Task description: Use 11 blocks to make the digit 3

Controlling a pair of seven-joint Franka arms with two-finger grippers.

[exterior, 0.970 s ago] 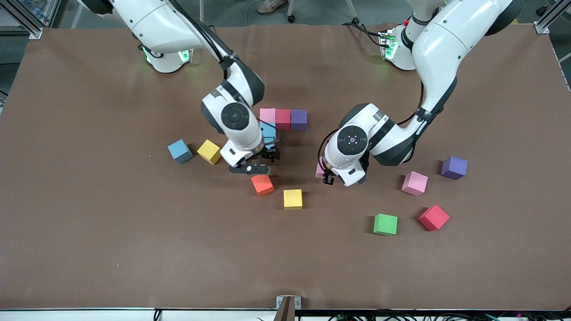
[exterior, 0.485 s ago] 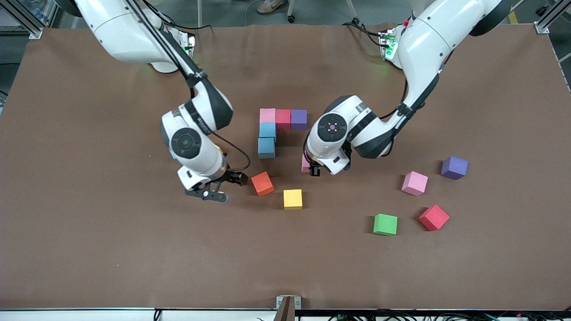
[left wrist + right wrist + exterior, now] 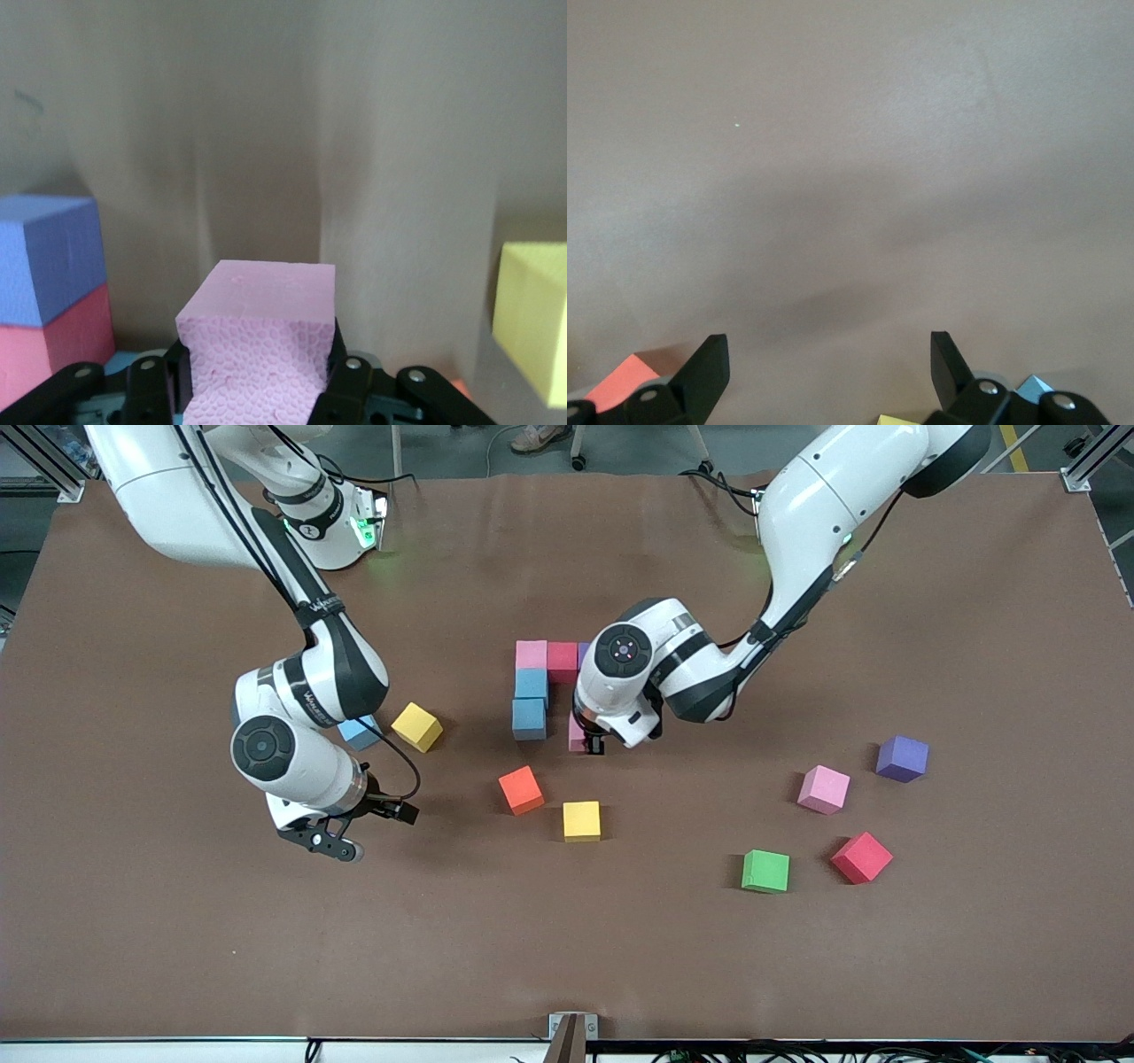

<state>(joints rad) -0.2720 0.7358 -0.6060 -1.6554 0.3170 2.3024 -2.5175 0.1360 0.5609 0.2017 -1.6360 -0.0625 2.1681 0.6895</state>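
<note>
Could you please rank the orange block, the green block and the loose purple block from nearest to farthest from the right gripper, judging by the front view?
From the right gripper, open over bare table:
1. Orange block, beside the yellow block.
2. Green block, past the left arm's end.
3. Loose purple block, farthest past the left arm's end.

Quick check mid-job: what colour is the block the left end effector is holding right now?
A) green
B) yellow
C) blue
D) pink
D: the left wrist view shows a pink block clamped in the left end effector, carried beside the blue blocks of the started figure.
</note>
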